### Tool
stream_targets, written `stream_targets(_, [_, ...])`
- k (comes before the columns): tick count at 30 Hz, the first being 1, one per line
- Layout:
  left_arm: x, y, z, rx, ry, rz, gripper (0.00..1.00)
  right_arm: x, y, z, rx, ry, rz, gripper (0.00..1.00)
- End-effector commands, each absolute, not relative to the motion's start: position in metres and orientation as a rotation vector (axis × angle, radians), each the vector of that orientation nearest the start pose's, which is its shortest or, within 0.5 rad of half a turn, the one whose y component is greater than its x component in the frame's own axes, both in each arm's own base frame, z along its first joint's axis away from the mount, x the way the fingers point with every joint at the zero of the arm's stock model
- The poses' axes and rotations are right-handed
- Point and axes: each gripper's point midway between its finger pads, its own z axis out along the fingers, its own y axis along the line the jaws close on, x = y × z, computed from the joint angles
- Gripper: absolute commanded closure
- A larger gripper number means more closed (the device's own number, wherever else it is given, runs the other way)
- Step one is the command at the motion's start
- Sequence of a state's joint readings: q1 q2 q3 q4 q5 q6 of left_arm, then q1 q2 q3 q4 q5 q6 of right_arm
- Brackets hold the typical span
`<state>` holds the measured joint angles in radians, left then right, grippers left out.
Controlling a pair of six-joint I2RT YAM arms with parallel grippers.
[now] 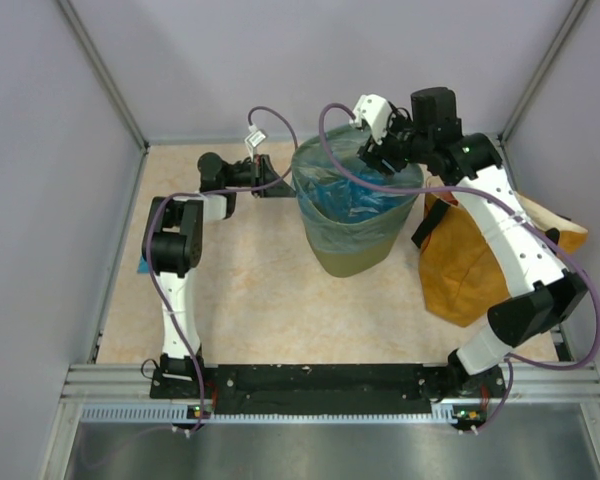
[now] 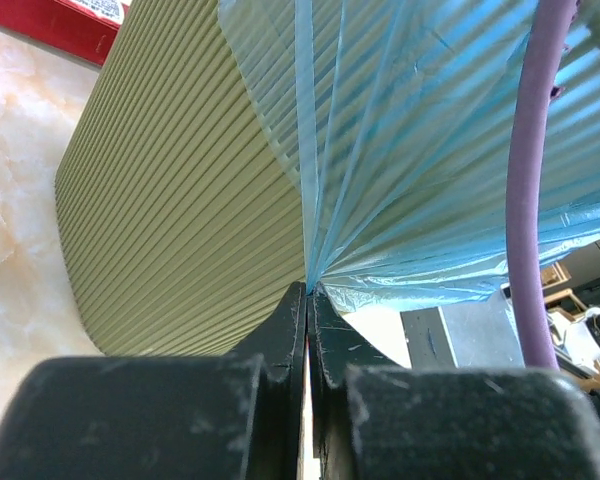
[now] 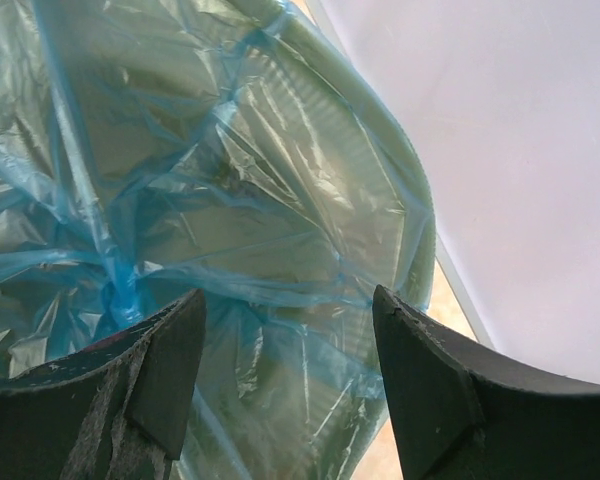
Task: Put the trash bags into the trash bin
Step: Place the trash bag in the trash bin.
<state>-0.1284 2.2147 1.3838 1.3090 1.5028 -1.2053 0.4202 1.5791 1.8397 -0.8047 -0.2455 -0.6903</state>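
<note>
The trash bag (image 1: 358, 190) in and over the trash bin (image 1: 350, 262); a sack (image 1: 470, 272) just right of it.

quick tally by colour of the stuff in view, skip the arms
light-blue trash bag: 1
olive-green trash bin: 1
mustard-orange sack: 1
red box: 1
total: 4
not counted: a small blue bit beside the left arm, too hidden to tell what it is
</note>
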Motion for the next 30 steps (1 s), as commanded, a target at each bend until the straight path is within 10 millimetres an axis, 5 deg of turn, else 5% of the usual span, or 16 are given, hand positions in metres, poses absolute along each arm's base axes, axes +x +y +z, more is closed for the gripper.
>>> stream_targets(1, [0.387,-0.223,0.19,1.233,1.464,-1.558,1.0,0.407,0.184,0.36,-1.131,1.694,0.046,0.33])
stream_targets(19, [0.385,-0.235,0.166,0.887,1.632,-1.777,1.0,0.399,0.17,0.364,-1.033,1.738,0.093,0.33])
stream_targets(30, [0.387,-0.239,0.151,0.86,1.652,-1.802,1.0,0.404,0.137,0.374,-0.848,1.798,0.223,0.32])
